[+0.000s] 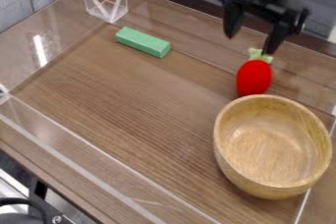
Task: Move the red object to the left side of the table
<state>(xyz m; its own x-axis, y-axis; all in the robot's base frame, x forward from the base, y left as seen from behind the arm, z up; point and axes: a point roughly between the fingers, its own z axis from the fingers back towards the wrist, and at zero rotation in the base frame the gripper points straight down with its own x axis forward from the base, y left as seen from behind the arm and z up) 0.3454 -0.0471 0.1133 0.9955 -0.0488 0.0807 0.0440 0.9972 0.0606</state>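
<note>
- In the camera view, the claw (252, 37) is at the upper right, reaching in from the top edge, with its dark fingers spread wide and their tips apart.
- The claw holds nothing; its fingers point down toward the green top of the red toy, and whether a tip touches the leaves I cannot tell.
- The red toy (253, 79) lies on the right part of the wooden table (118, 105), between the claw and the bowl, its green leafy top (261, 57) toward the claw and its red body toward the bowl.
- The round wooden bowl (223, 151) stands upright at the lower right, with nothing in it, its rim just beside the red end of the toy.
- The green block (143, 41) lies flat at the upper left, set at a slant and well apart from both the toy and the bowl.
- A small clear plastic piece (105, 5) stands in the top left area, beyond the block and near the back edge.
- Low clear walls (37, 0) run along the edges of the table.
- At the bottom left corner there is a dark object (29, 191) with a cable, partly cut off by the frame; what it is I cannot tell.
</note>
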